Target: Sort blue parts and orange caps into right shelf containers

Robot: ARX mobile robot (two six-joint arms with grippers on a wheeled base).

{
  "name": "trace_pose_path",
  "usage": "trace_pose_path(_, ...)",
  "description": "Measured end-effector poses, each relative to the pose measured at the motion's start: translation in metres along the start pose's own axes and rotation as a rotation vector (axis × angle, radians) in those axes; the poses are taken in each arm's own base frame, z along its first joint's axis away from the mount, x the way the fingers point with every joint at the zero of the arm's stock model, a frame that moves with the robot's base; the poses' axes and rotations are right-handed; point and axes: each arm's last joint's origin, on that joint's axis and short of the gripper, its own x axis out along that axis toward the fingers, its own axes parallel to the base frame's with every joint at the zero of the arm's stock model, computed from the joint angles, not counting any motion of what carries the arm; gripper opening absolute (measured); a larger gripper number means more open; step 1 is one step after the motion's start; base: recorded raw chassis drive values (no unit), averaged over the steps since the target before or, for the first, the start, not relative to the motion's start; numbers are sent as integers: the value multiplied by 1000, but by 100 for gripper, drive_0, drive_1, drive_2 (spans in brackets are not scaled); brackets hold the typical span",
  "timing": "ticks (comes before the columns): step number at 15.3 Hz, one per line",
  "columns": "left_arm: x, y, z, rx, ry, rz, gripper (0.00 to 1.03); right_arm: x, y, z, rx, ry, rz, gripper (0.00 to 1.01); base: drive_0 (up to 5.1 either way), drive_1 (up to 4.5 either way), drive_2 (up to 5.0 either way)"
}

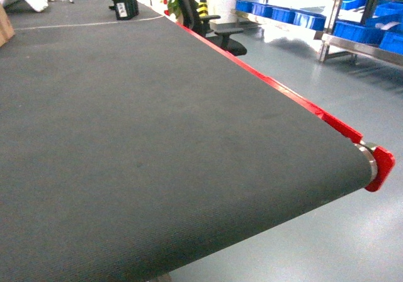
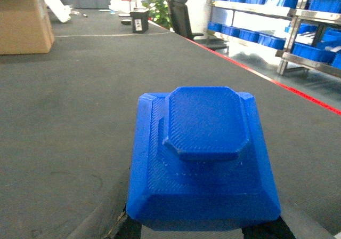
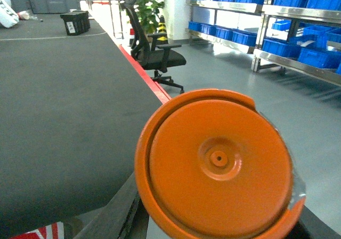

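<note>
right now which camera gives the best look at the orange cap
The right wrist view: the orange cap fills the lower frame, its round face toward the lens, apparently held in the right hand, whose fingers are hidden. The head view and left wrist view do not show it; the left wrist shows a blue part instead.

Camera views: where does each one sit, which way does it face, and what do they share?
Head: high on the robot, slanting down across the dark belt toward its red edge; neither arm shows.
Left wrist: on the left arm, looking forward along the belt past a blue part filling the foreground; the hand is barely visible beneath it.
Right wrist: on the right arm, facing past an orange cap toward the floor.
Shared: all three show the office chair and the shelves of blue crates.
</note>
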Motion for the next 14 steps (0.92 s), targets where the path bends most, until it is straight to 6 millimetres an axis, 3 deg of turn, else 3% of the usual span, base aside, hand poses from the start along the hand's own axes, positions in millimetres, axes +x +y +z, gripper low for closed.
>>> trace_pose_path(14, 0, 0, 0, 0, 0, -1, 41, 0, 0, 0, 0, 0, 0, 45, -151, -151, -151)
